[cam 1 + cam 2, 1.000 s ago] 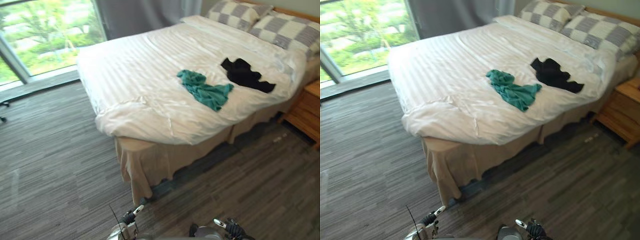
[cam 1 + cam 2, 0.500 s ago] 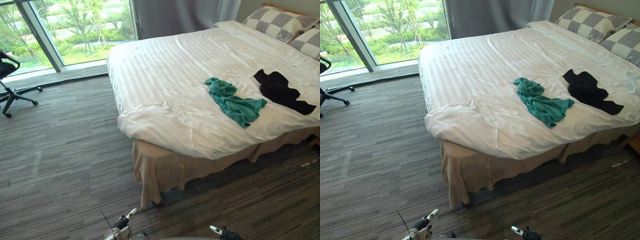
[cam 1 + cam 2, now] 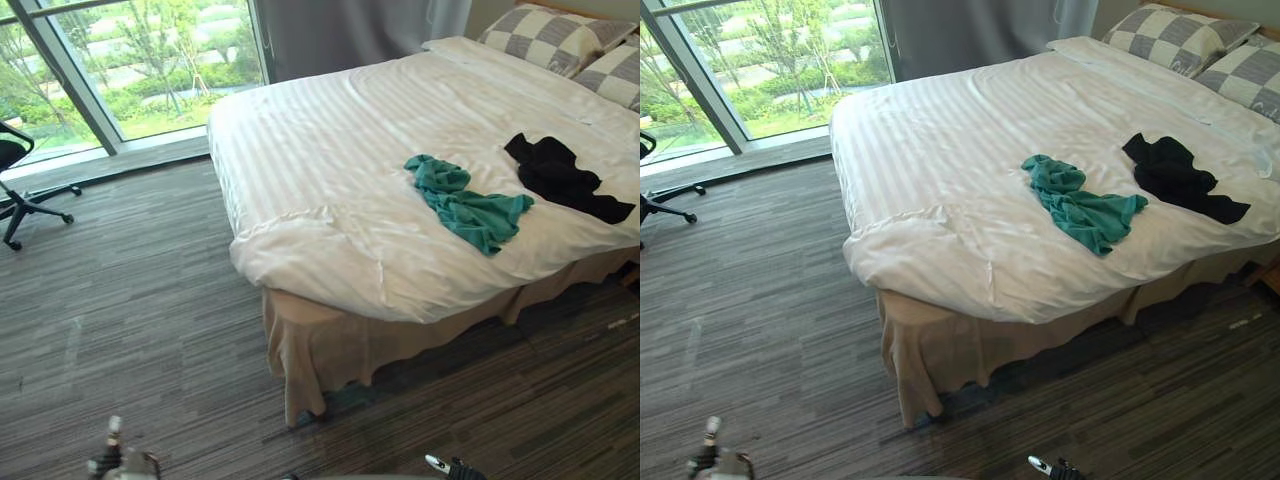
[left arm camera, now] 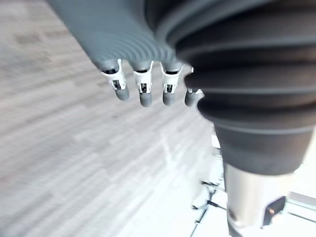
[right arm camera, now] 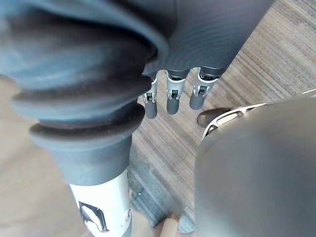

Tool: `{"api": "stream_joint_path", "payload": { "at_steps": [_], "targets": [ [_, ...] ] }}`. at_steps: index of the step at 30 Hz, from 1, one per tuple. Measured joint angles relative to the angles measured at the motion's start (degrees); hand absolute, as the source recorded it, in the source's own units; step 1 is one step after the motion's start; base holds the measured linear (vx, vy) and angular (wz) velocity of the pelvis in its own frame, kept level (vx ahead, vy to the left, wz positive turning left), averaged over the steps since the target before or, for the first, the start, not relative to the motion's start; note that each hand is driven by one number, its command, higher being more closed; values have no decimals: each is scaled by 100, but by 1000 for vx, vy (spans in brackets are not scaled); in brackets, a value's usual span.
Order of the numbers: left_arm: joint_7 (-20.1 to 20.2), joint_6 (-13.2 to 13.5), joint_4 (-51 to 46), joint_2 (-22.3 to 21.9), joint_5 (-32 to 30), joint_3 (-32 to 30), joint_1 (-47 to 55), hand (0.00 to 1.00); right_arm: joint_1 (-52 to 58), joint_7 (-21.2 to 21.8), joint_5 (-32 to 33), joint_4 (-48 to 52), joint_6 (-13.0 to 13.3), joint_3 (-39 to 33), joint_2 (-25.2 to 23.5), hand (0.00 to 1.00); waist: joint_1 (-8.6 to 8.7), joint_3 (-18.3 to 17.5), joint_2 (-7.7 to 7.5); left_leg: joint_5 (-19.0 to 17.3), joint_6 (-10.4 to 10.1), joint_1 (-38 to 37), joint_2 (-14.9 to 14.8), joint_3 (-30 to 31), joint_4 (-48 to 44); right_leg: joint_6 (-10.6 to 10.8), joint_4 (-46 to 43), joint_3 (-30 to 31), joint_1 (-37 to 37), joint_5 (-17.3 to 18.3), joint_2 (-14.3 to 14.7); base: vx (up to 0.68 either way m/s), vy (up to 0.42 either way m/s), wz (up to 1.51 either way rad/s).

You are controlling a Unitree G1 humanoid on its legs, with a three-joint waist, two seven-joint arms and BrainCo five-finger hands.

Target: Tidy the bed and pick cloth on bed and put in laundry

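Green cloth (image 3: 465, 200) is lying on your bed (image 3: 320, 150), black cloth (image 3: 562, 177) sitting at its three o'clock; your left hand (image 4: 144, 94) is swinging outward and up, your right hand (image 5: 173, 101) is hanging low, both holding nothing.

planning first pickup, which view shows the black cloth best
The right eye view: the crumpled black cloth lies whole on the white striped duvet, clear of the picture's edge. The left eye view has it too, its tip nearly at the edge. Both wrist views face the grey wood floor.
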State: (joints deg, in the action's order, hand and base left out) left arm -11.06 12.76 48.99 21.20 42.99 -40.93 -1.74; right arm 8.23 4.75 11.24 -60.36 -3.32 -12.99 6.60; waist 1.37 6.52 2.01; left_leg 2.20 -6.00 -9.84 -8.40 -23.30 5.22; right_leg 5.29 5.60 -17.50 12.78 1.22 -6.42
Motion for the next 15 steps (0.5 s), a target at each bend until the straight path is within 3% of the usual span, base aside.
{"api": "stream_joint_path", "payload": {
  "at_steps": [2,4,8,15],
  "targets": [
    [-193,51,-413,230,-635,55,-267,0,56,-9,46,68,58,32,-12,0,0,0,4,-1,-2,-18,-25,-125,0,1,0,41,-15,-31,6,-5,-17,-28],
    [-536,138,-1174,522,-2042,592,-715,0,187,-36,162,179,70,115,-29,0,2,-13,1,1,-6,-93,-49,-327,1,14,0,40,-13,-57,9,-45,-21,-23],
    [-526,109,-1972,727,-3095,1487,-1309,0,365,-104,241,397,73,91,-120,0,86,-128,46,4,-12,-80,-59,-439,5,11,0,42,-81,-100,8,-43,-20,-16],
    [-47,-612,-2389,609,-4597,3195,-2289,0,537,-93,280,779,77,-92,-183,0,285,-286,170,26,-45,-109,-86,-704,7,-2,-1,145,-210,-173,28,-42,-19,-15]
  ]
}}
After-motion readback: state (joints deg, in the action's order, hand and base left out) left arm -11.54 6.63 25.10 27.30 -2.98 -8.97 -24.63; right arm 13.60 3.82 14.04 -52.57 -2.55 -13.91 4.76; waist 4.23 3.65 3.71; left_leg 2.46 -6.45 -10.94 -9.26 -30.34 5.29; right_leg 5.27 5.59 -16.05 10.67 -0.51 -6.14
